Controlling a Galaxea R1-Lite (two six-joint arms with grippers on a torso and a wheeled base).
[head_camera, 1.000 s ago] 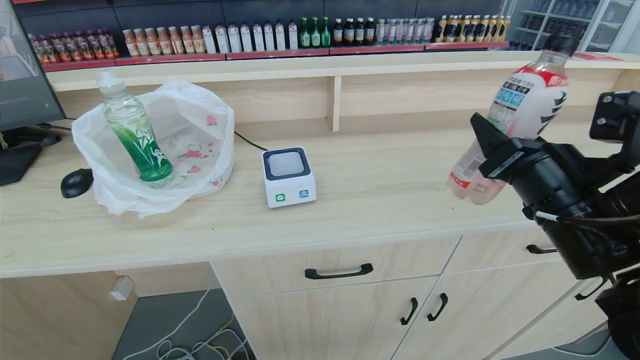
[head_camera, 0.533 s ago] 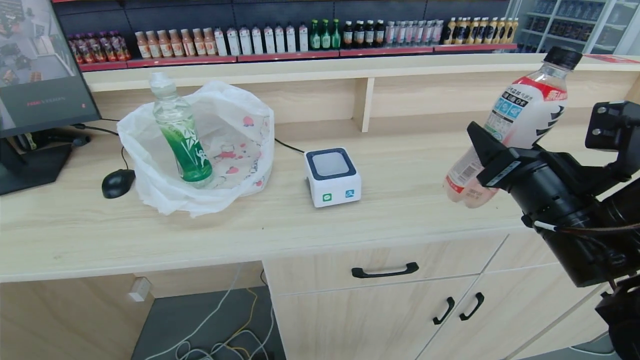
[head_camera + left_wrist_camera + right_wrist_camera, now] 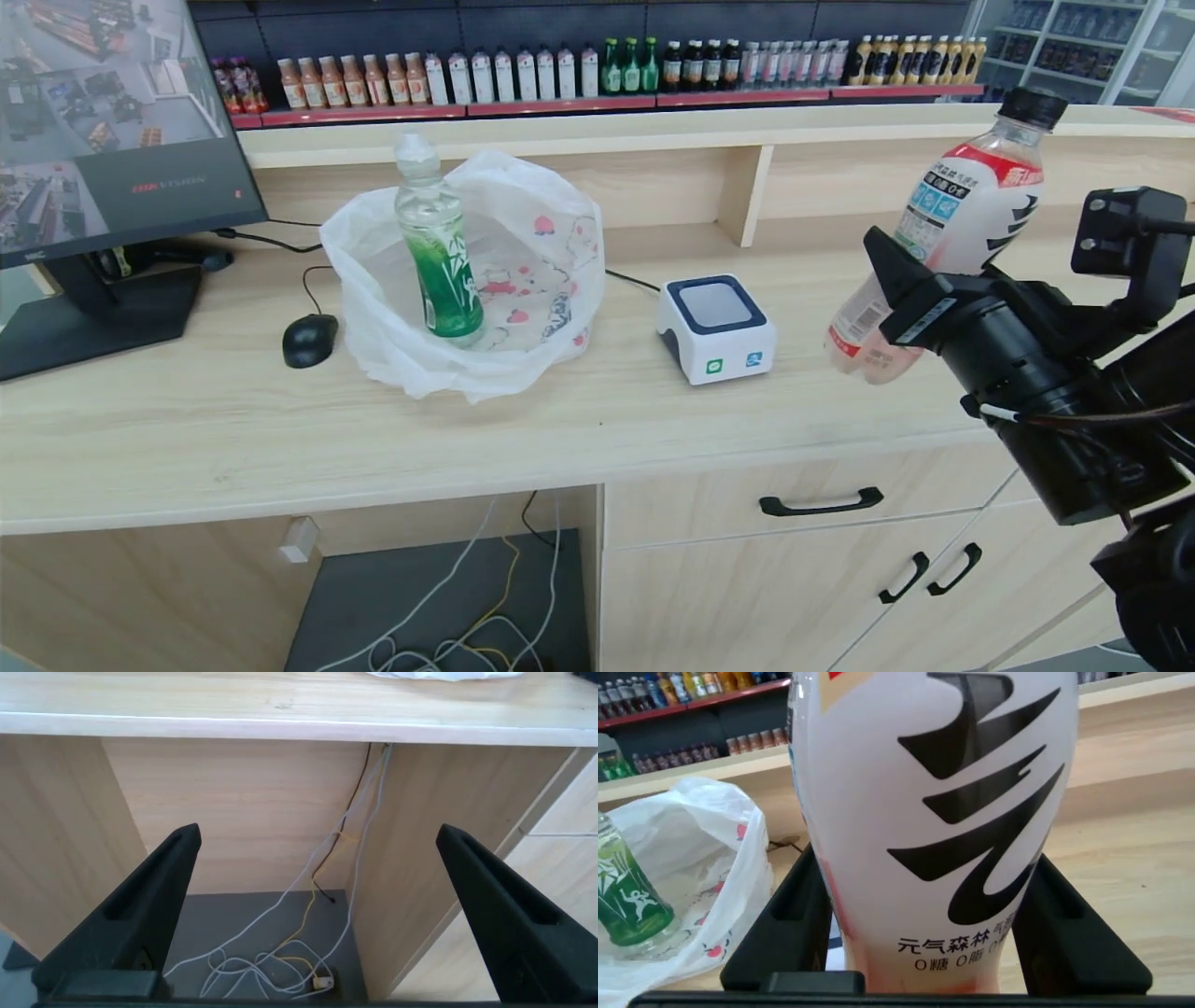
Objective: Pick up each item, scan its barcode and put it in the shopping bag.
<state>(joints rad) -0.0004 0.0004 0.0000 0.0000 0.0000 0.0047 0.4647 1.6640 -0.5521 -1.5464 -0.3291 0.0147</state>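
My right gripper [image 3: 910,280] is shut on a pale pink drink bottle [image 3: 962,215] with a black cap, held tilted above the right part of the wooden counter [image 3: 233,429]. The bottle's white label [image 3: 934,812] sits between the two black fingers [image 3: 799,915]. The white barcode scanner [image 3: 715,327] stands on the counter just left of the bottle's base. Further left is the white shopping bag [image 3: 551,243], with a green bottle [image 3: 437,252] standing upright inside it. My left gripper [image 3: 318,905] is open in front of the counter, just above the height of its top.
A monitor [image 3: 103,112] and a black mouse [image 3: 310,340] sit at the counter's left end. A raised ledge with a divider runs along the back, with a shelf of bottles [image 3: 597,70] behind. Drawers with black handles [image 3: 822,504] and loose cables [image 3: 280,961] lie below.
The head view has swung left, so everything on the counter sits further right in the picture. The held pink bottle is now much nearer the scanner.
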